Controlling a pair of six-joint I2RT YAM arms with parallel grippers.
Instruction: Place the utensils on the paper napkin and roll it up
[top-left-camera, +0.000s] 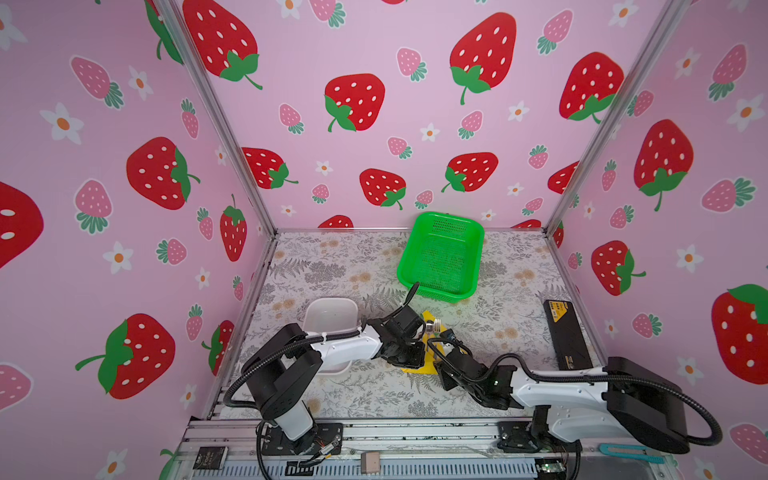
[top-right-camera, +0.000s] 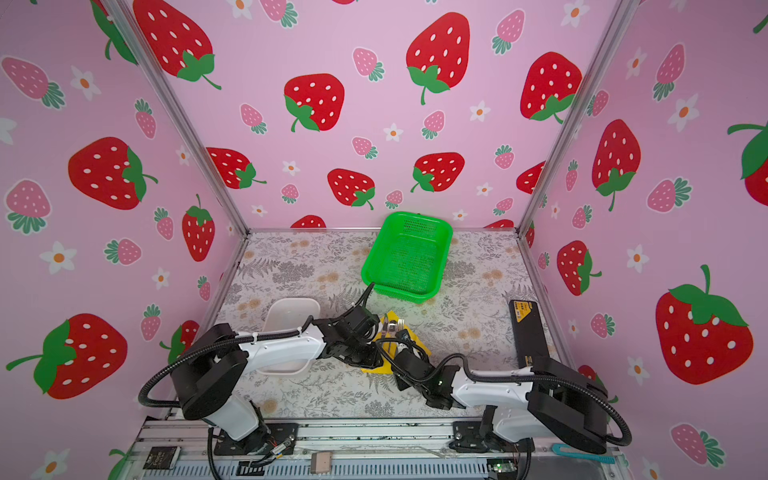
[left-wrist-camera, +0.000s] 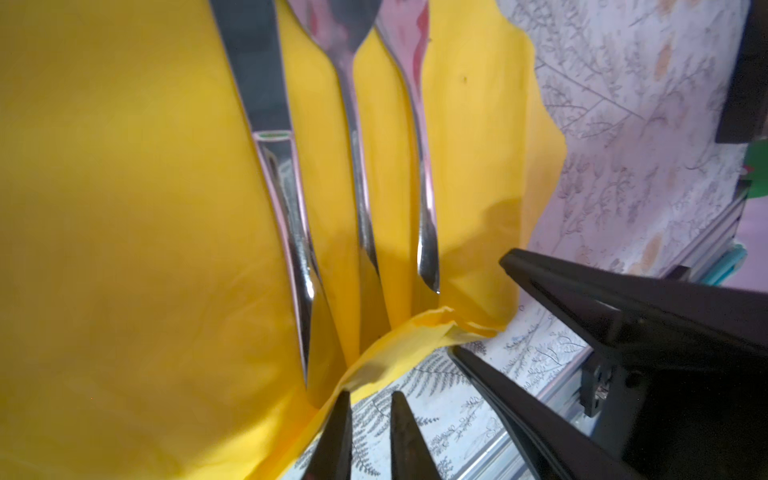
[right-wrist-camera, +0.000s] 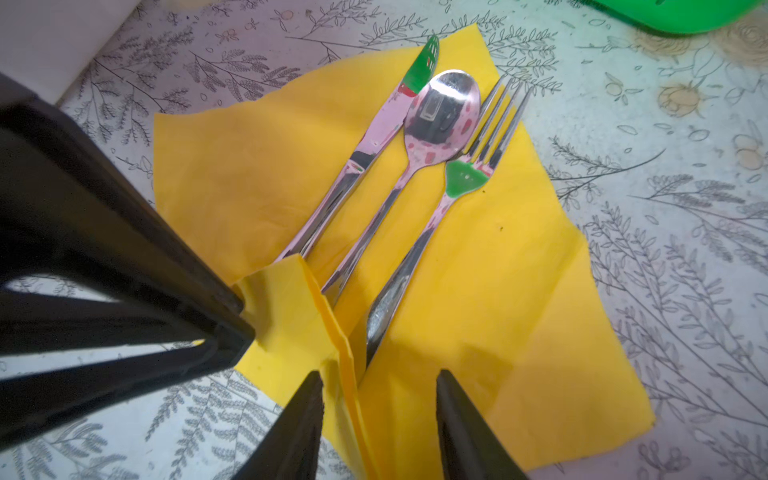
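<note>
1. table (top-left-camera: 332, 266): the floral-printed surface that carries everything I list below.
2. basket (top-left-camera: 442, 253): green mesh, at the back of the table and right of centre in both top views.
3. tray (top-left-camera: 330, 316): white with rounded corners, on the left. Its near end is hidden under the left arm (top-left-camera: 353, 345).
4. box (top-left-camera: 567, 336): black, flat, with a yellow label, lying along the right edge of the table.
5. napkin (right-wrist-camera: 232, 166): yellow paper, lying on the table between tray and box, nearer to me than the basket and beneath both grippers. I see the far part lying flat. The near corner is folded up and over into a raised ridge.
6. left gripper (left-wrist-camera: 370, 395): fingers nearly together, with the tips at the raised fold. I cannot tell whether any paper is pinched between them.
7. right gripper (right-wrist-camera: 379, 372): fingers released and well apart, straddling the ridge of the fold and grasping nothing.
8. utensils: knife (right-wrist-camera: 374, 141), spoon (right-wrist-camera: 440, 112) and fork (right-wrist-camera: 490, 124) lie side by side on the napkin, with their heads toward the basket.
   - The handle ends of the knife and spoon go under the fold.
   - The fork's handle end shows just beside the fold.
   - The fork's tines reach past the napkin's edge, over the table.
</note>
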